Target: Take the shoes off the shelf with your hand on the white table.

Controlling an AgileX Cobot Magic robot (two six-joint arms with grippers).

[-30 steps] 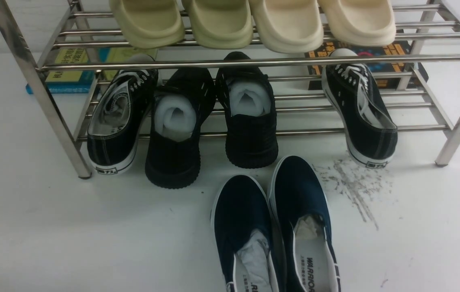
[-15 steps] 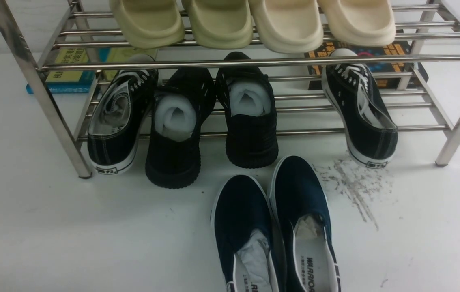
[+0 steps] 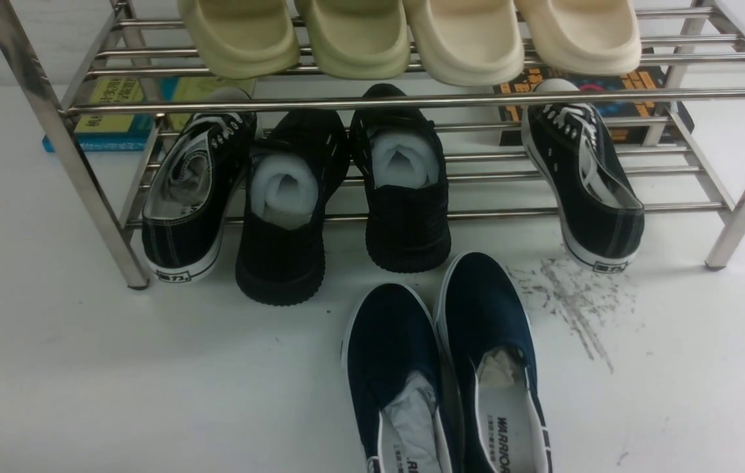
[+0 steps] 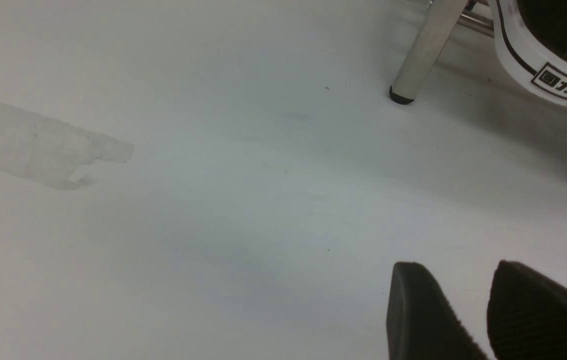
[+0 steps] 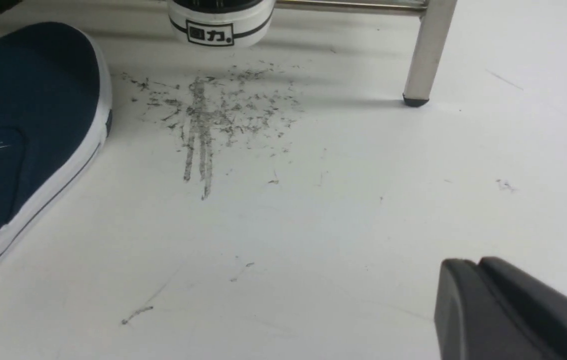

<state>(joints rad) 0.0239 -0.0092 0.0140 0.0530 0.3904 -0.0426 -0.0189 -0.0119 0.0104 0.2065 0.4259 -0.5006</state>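
The shoes, a navy-blue slip-on pair with white soles, lie side by side on the white table (image 3: 116, 368) in front of the shelf; the left one (image 3: 389, 355) and the right one (image 3: 484, 315) both have paper inside. The toe of one shoe (image 5: 18, 125) shows in the right wrist view. The steel shelf (image 3: 412, 100) stands behind them. My left gripper (image 4: 456, 267) hovers open over bare table near a shelf leg (image 4: 426, 50). My right gripper (image 5: 469, 261) is shut on nothing, apart from the shoes. The hand is out of view.
The lower tier holds black lace-up sneakers (image 3: 188, 190) (image 3: 592, 177) and two all-black shoes (image 3: 287, 203) (image 3: 405, 177) with foam rolls. Cream slippers (image 3: 412, 33) sit on top. Books (image 3: 110, 115) lie behind the shelf. Black scuff streaks (image 3: 569, 295) mark the table.
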